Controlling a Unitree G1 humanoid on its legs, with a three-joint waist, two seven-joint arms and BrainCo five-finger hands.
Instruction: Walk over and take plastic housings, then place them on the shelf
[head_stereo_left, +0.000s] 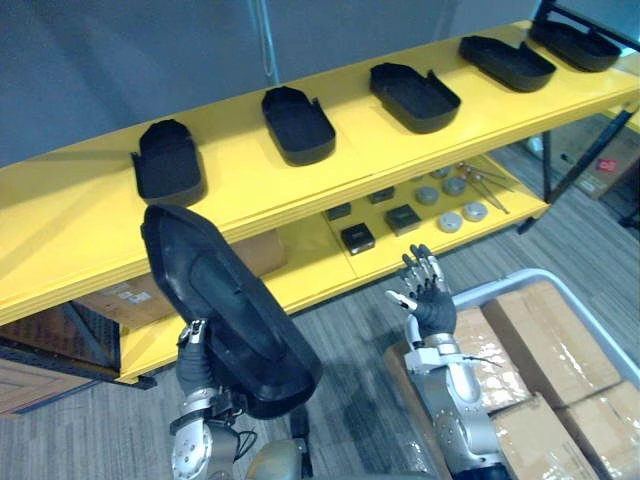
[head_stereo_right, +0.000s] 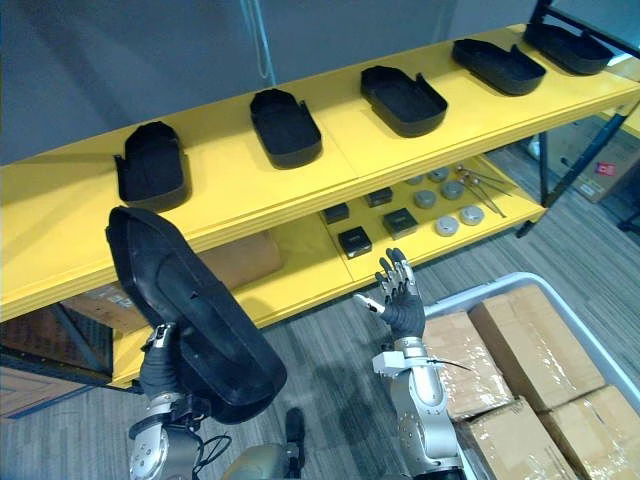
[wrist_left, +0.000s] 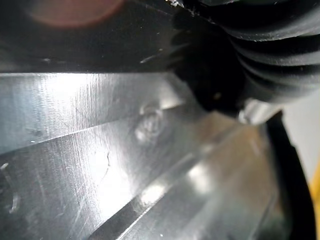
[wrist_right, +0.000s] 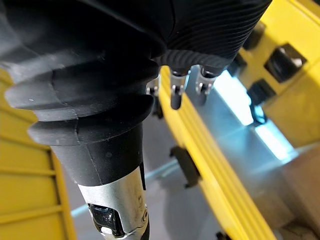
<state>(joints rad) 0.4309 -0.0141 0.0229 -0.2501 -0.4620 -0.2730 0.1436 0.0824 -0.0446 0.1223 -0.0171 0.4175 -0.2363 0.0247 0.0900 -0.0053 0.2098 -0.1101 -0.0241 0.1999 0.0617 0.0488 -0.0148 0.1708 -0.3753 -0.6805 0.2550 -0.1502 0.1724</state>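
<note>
My left hand (head_stereo_left: 192, 355) holds a large black plastic housing (head_stereo_left: 225, 310) upright and tilted, low at the left, in front of the yellow shelf. A finger hooks over the housing's edge. Seen from the left wrist, the housing's glossy inner surface (wrist_left: 125, 165) lies right against the hand. The shelf's top board (head_stereo_left: 240, 185) carries several more black housings in a row, the nearest ones at the left (head_stereo_left: 168, 160) and beside it (head_stereo_left: 297, 124). My right hand (head_stereo_left: 430, 300) stands open with fingers straight up, empty, before the lower shelf.
The lower shelf board (head_stereo_left: 310, 275) carries small black boxes (head_stereo_left: 357, 238), grey discs (head_stereo_left: 450, 220) and a cardboard box (head_stereo_left: 130, 295). A metal-framed cart (head_stereo_left: 520, 277) with taped cardboard boxes (head_stereo_left: 545, 340) stands at the lower right. Grey carpet lies between me and the shelf.
</note>
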